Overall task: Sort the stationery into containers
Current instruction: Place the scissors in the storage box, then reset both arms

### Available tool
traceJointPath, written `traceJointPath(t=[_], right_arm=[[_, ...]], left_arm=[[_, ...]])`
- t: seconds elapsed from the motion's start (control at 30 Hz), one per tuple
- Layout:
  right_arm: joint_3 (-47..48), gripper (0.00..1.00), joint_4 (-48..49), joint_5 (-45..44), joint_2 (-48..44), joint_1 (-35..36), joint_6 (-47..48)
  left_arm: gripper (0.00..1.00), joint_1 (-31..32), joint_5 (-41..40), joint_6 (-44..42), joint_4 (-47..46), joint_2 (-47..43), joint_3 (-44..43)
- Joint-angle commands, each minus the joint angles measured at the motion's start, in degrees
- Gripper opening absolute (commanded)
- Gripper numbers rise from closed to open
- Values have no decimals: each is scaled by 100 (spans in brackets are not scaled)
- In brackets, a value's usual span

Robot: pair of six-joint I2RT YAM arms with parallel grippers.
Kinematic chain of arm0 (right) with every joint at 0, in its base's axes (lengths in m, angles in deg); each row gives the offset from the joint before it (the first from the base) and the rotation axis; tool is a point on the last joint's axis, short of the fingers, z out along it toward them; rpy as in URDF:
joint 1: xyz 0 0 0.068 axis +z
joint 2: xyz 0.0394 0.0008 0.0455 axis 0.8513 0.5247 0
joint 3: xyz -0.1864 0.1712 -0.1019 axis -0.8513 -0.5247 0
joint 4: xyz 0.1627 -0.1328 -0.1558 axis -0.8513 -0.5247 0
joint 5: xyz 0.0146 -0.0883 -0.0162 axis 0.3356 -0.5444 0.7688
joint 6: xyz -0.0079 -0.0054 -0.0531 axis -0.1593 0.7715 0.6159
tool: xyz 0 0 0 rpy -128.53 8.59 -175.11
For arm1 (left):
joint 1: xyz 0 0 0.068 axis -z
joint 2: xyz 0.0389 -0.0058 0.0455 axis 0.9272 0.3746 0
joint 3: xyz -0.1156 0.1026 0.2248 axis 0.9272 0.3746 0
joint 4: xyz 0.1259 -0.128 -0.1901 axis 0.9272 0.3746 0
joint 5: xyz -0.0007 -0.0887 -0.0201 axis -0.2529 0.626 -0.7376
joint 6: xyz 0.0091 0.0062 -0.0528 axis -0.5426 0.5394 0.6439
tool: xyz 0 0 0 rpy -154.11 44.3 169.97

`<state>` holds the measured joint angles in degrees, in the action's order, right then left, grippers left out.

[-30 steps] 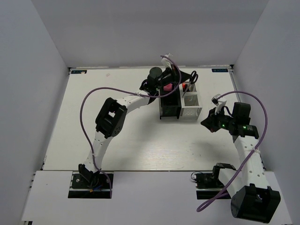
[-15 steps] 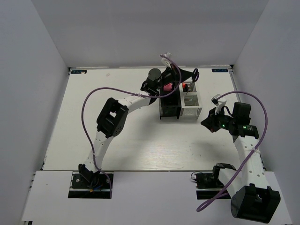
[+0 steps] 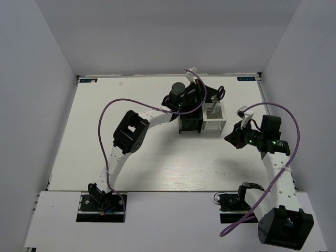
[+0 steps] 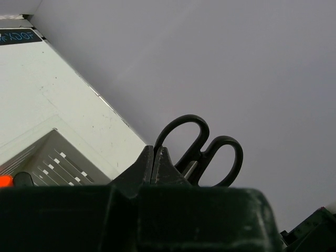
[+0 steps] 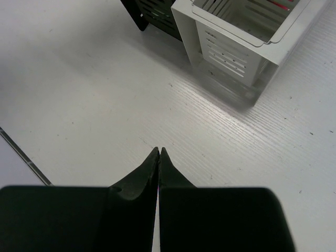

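The black organizer [image 3: 190,124] and the white slotted organizer [image 3: 214,121] stand side by side at the back middle of the table. My left gripper [image 3: 208,95] hovers over the white organizer's far end with its jaws shut together [image 4: 155,149]. The black-handled scissors [image 4: 210,152] are held in its fingertips, handles up, and they also show in the top view [image 3: 221,93]. An orange-red cap [image 4: 4,181] shows inside the white organizer [image 4: 58,157]. My right gripper [image 3: 230,137] is shut and empty [image 5: 158,149], low over bare table right of the organizers.
In the right wrist view the white organizer [image 5: 236,47] and a corner of the black one [image 5: 152,13] lie ahead of the fingers. The back wall is close behind the scissors. The table's edge [image 5: 23,157] runs at the left.
My left gripper has moved slightly right and now covers the pink item seen earlier. The scissors' handles shifted slightly nearer. The right arm stayed still.
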<state>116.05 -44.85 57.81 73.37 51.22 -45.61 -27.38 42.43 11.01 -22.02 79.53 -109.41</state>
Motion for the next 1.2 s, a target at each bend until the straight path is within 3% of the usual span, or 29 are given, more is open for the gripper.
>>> traceJointPath(t=[0.0, 0.1, 0.17, 0.2, 0.23, 0.27, 0.3, 0.4, 0.53, 0.57, 0.6, 0.7, 0.73, 0.77, 0.8, 0.83, 0.9, 0.93, 0.97, 1.0, 1.07, 1.1, 1.17], right_arm=[[100, 0, -34, 149, -23, -51, 113], [152, 6, -69, 201, -23, -69, 148], [135, 12, -78, 228, -23, -77, 157], [153, 20, -113, 263, -23, -95, 166], [170, 24, -122, 272, 3, -86, 183], [179, 28, -148, 298, -5, -95, 192], [179, 34, -148, 307, 4, -104, 175], [188, 39, -174, 324, 30, -121, 201], [205, 39, -201, 386, 4, -139, 210], [205, 33, -209, 403, 4, -156, 219], [205, 4, -218, 412, -22, -156, 210], [136, 0, -61, 307, -118, -192, -9], [83, 0, -8, 281, -137, -200, -45], [82, 9, 80, 194, -146, -218, -184], [56, 32, 141, 106, -154, -218, -342], [65, 48, 168, 122, -146, -218, -379], [152, 90, 142, 149, -111, -227, -501], [179, 90, 125, 140, -128, -227, -546], [179, 90, 385, -121, -145, -209, -703], [101, 90, 545, -298, -207, -209, -1557], [21, 90, 887, -928, -374, -209, -2047], [-31, 90, 1028, -1272, -505, -201, -2649], [-137, 90, 1091, -1241, -637, -209, -2603]], left_arm=[[0, 42, 49, -104, -102, -229, 96], [1, 69, 67, -253, 11, -299, 220], [15, 86, 85, -455, 195, -369, 308], [21, 95, 93, -482, 257, -396, 308], [37, 95, 102, -586, 345, -457, 334], [45, 104, 76, -605, 389, -449, 343], [48, 104, 67, -666, 451, -492, 352], [60, 121, 49, -754, 600, -545, 344], [58, 139, 67, -868, 802, -546, 124], [48, 148, 111, -895, 864, -537, -103], [39, 157, 137, -930, 1021, -545, -166], [8, 218, 243, -1061, 1206, -633, -534], [6, 288, 286, -1210, 1546, -686, -597], [6, 306, 330, -1325, 1706, -930, -693], [12, 350, 339, -1569, 1865, -1045, -711], [26, 498, 313, -1894, 2414, -1316, -677], [50, 578, 156, -2290, 2787, -1845, -310], [63, 674, -71, -2545, 3555, -2290, -212], [82, 693, -239, -2652, 3919, -2730, -97], [100, 701, -554, -2679, 4828, -3169, 60], [100, 797, -1213, -3177, 6374, -3576, 123], [100, 842, -2313, -3328, 7167, -4343, 663], [100, 1052, -2857, -3839, 7866, -4972, 1637]])
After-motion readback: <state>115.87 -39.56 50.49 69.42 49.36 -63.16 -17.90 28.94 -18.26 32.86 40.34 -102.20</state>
